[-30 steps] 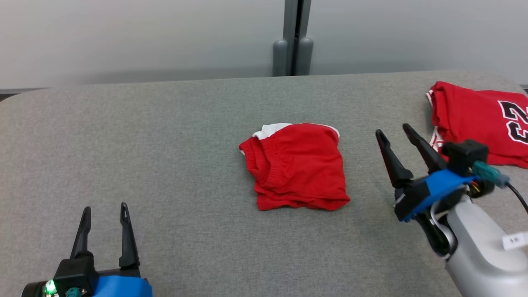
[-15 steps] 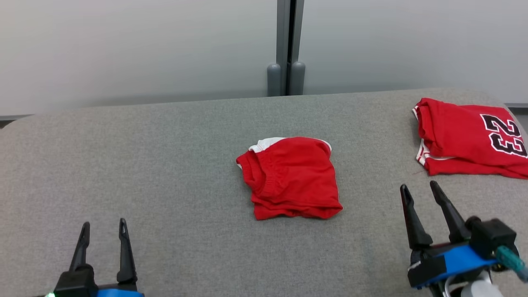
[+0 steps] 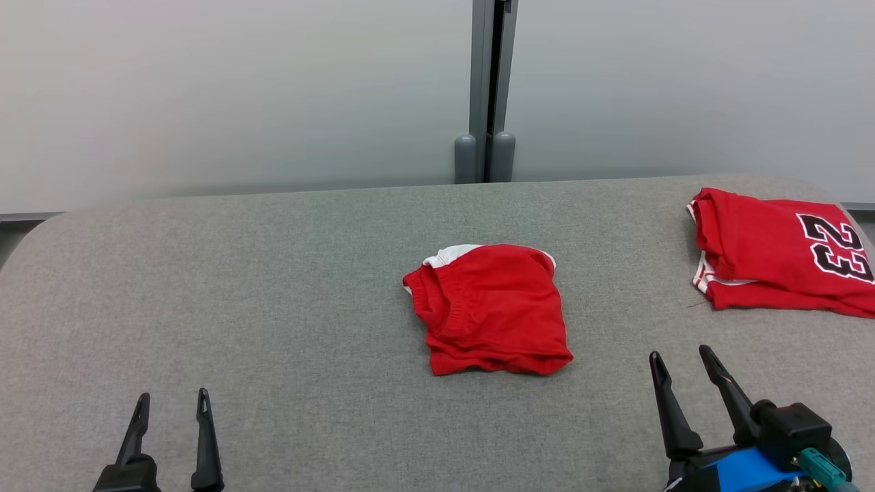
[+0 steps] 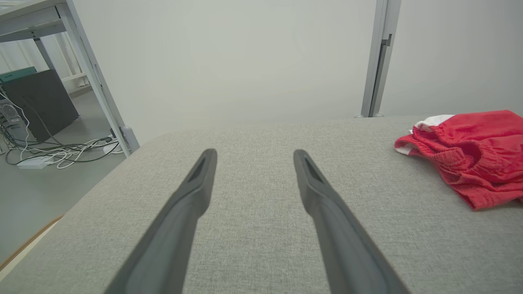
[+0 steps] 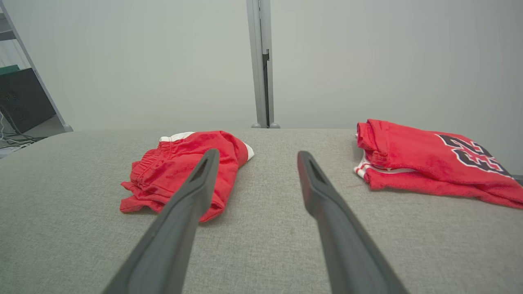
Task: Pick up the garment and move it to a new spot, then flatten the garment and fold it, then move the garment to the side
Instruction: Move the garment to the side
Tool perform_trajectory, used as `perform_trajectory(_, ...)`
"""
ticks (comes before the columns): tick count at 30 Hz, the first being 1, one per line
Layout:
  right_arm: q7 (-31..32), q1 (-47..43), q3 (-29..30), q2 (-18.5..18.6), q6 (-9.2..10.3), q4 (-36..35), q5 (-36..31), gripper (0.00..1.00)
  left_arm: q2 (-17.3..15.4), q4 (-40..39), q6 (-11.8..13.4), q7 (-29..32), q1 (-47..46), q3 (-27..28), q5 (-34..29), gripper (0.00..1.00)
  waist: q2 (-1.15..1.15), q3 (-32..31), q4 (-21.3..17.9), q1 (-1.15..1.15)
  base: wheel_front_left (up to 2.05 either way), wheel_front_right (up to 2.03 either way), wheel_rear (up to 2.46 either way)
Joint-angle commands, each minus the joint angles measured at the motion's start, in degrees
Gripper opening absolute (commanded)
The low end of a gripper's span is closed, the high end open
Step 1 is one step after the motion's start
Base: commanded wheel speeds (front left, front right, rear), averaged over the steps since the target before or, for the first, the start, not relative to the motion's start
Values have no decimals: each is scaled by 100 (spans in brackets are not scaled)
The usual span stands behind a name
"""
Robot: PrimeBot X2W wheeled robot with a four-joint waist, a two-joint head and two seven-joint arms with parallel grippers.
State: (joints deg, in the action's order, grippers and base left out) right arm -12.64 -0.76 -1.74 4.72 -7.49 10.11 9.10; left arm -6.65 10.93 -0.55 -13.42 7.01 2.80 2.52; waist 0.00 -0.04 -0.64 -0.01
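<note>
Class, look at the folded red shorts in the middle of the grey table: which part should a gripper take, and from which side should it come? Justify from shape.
Probably the near edge of the red shorts, close to their right corner: the folded layers end there in a raised lip. Come in low from the robot's side with the open right gripper, which stands nearest.

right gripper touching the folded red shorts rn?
Apart. The head view shows bare grey surface between the right gripper and the red shorts; their overlap in the right wrist view is only line of sight.
</note>
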Motion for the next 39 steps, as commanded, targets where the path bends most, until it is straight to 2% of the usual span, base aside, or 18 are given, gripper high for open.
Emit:
perform_trajectory(1, 55, -119, 18, -24, -1, -39, -65, 100, -38, -65, -12, 34, 22, -16, 27, 100, 0, -10, 10, 1, 0, 0, 0)
perform_trajectory(16, 386, -231, 85, -125, -1, -271, -175, 100, -132, -315, 32, 305, 77, -65, 128, 100, 0, -54, 49, 1, 0, 0, 0)
perform_trajectory(29, 398, -209, 32, -156, -1, -196, -153, 100, -167, -365, 87, 336, 105, -91, 200, 100, 0, -59, 44, 1, 0, 0, 0)
perform_trajectory(34, 434, 284, -182, -14, -1, -41, -151, 100, -161, -412, 110, 358, 68, -113, 229, 100, 0, -5, 37, 1, 0, 0, 0)
perform_trajectory(39, 485, 1228, -540, 223, -1, 378, -111, 100, -142, -437, 117, 335, -95, -198, 233, 100, 0, 155, 113, 1, 0, 0, 0)
